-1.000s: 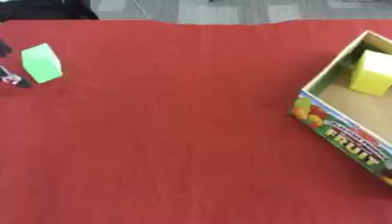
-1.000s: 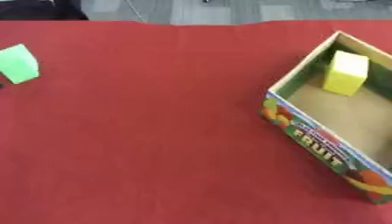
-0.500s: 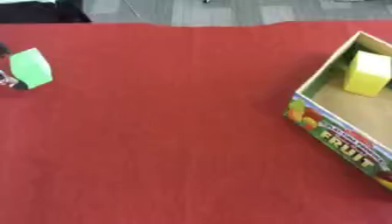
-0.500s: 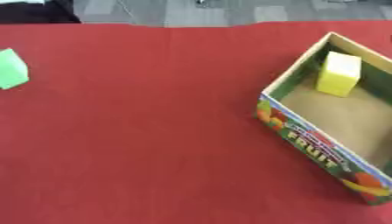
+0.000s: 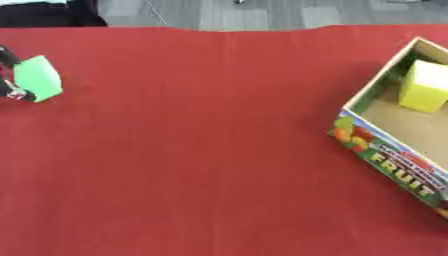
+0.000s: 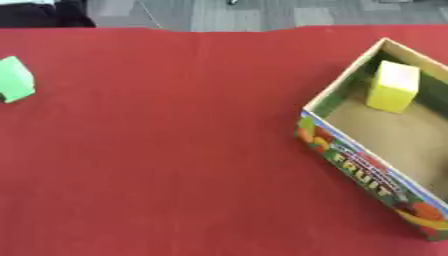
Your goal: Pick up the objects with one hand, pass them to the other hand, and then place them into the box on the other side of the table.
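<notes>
left eye view
- left hand (image 5: pixel 10 75): you only get a sliver of it at the left edge, dark fingers with a silver bit, tucked against the left side of the green block (image 5: pixel 38 78)
- fingers: they sit at the top and bottom of the block's left face and look clamped on it, though most of the hand is out of frame
- green block: far left of the red tablecloth (image 5: pixel 201 150), tilted a little
- box (image 5: pixel 385 150): cardboard, at the right edge, "FRUIT" and fruit pictures on the near wall, set askew to the table edge, partly cut off by the frame
- yellow block (image 5: pixel 425 86): inside the box, up against its far corner, standing upright
- right hand: you won't find it here

right eye view
- left hand: only a dark fingertip showing, at the block's lower left corner; the green block sits at the left edge with nothing else visible beside it
- box: you see more of it, including the near right end of the printed wall and more of the bare floor
- yellow block: same spot, far corner of the box, well apart from the green block
- far edge: grey floor beyond the cloth, dark shape at the top left corner in both views
</notes>
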